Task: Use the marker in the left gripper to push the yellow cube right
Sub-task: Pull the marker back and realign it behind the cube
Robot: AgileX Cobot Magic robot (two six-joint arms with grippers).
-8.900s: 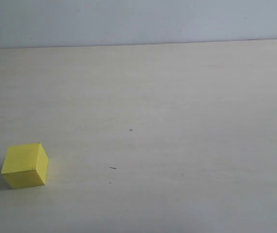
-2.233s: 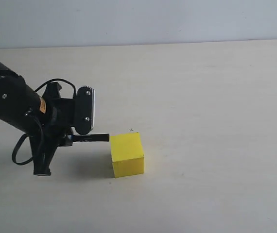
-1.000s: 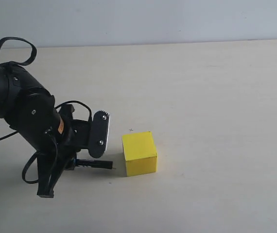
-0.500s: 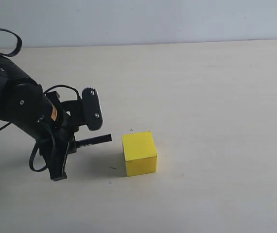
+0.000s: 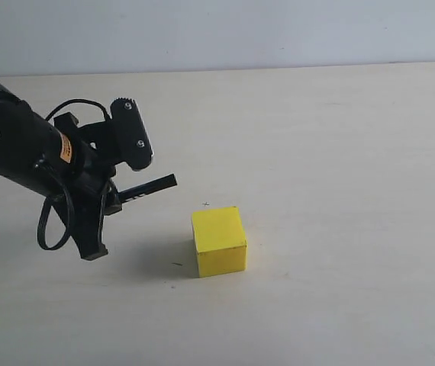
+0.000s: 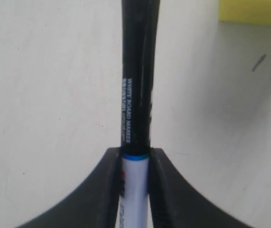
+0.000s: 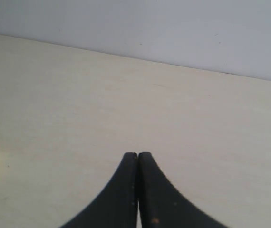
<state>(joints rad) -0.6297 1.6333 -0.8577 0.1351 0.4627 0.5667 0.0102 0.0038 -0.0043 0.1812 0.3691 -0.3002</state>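
**Marker raised off cube**

The yellow cube (image 5: 219,241) is set nearest on the counter (image 5: 339,152). At its ten o'clock the marker (image 5: 149,187) is clamped, apparently raised, in the left hand (image 6: 135,159). Swept at this height, it could be carried over the cube.

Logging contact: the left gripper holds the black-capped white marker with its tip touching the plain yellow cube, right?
No. The left gripper holds the black-capped white marker, but its tip is clear of the plain yellow cube, as the exterior view shows.
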